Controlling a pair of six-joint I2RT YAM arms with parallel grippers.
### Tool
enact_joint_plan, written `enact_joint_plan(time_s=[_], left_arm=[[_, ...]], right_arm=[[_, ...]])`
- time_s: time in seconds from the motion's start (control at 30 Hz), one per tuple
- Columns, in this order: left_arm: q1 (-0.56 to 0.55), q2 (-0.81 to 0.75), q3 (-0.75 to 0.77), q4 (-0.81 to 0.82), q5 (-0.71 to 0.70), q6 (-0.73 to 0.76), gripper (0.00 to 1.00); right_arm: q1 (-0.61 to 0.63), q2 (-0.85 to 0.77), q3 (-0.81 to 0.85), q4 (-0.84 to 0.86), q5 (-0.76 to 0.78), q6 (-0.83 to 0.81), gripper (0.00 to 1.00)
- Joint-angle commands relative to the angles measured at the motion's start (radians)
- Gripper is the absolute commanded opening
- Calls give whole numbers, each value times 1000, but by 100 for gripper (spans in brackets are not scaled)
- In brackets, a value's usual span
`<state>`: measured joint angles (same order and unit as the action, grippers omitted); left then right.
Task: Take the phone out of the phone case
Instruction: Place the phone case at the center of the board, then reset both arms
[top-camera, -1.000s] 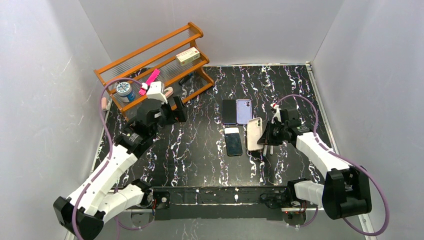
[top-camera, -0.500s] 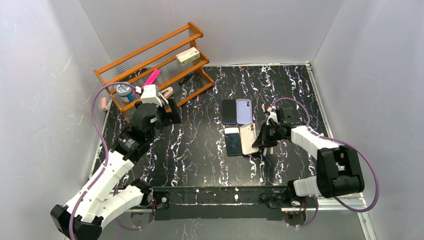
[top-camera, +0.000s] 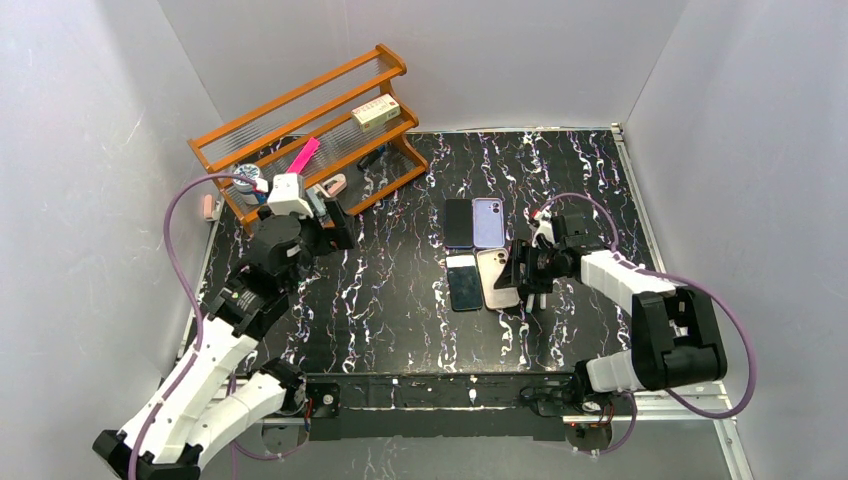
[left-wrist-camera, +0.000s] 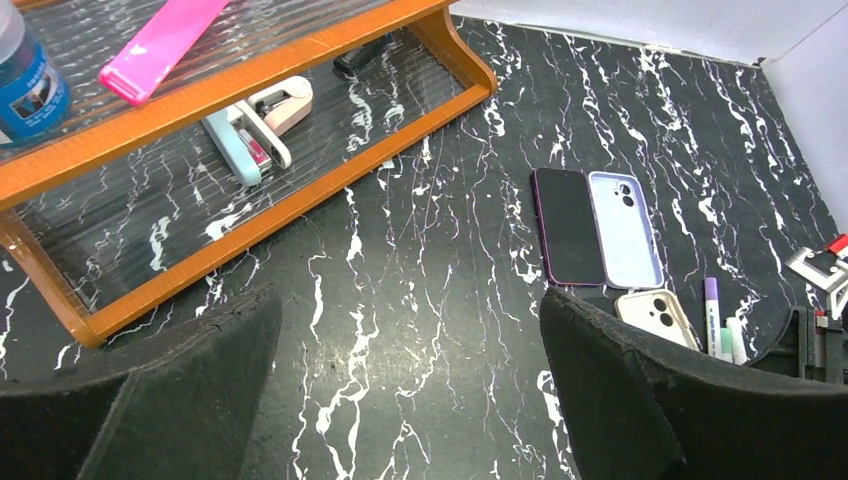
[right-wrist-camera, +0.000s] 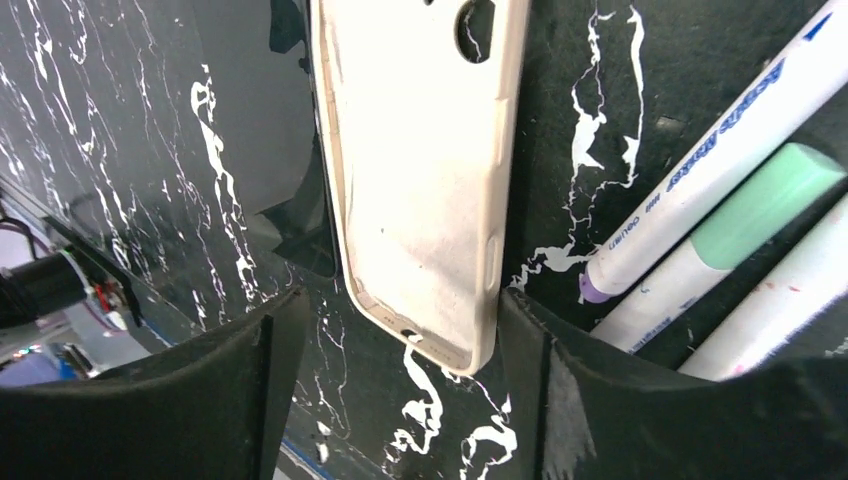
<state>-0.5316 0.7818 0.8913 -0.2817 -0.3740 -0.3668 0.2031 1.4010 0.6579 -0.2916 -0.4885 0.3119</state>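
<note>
Since a second ago the beige case (top-camera: 497, 280) has gone from standing tilted in the right arm's grip to lying flat on the desk (top-camera: 380, 300), just beside a dark-screened phone (top-camera: 463, 284), and the left arm has drawn back a little toward the shelf (left-wrist-camera: 250, 83). Right fingers (right-wrist-camera: 250, 400) are spread to either side of the case's lower end; a strip of desk shows between one finger and the case edge, so they look to be astride it and not pinching it. Left fingers (left-wrist-camera: 150, 400) are spread wide with nothing between them, hanging over bare desk in front of the shelf. Judging by the dark camera cut-out in the wrist view, the case seems empty and the phone next to it seems to be the one taken out, though I cannot be sure of that. If so, the step in hand is letting go of the emptied case. The next move calls for a straight lift of the right arm, so as not to drag the case or bump the markers (right-wrist-camera: 700, 140) lying just beside it. Farther back, a purple case (left-wrist-camera: 625, 232) lies against another dark phone (left-wrist-camera: 565, 225); whether it is empty cannot be told. One marker carries slanted blue print that cannot be read. The blue label on the bottle (left-wrist-camera: 25, 85) and the print on the box (top-camera: 375, 110) atop the shelf are likewise too small to read.
</note>
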Motion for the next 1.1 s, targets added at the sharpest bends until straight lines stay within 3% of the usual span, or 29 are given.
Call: enact_joint_plan(time_s=[0.0,0.17,0.57,0.83,1.07], left_arm=[[7,-63,18,-24,-43,23,98],[7,-131,35,-46,-93,63,98],[7,-343,67,-72,-284,135,98],[7,-476,54,-62,-442,156,98],[7,-537,1,-11,-468,156,98]], right_arm=[[-3,-97,10,-23,51,1,82],[-3,-264,46,-106,125,-1,98],[-3,-783,234,-241,554,-78,99],[-3,-1056,196,-139,689,-165,99],[-2,-1154,139,-94,715,-187,99]])
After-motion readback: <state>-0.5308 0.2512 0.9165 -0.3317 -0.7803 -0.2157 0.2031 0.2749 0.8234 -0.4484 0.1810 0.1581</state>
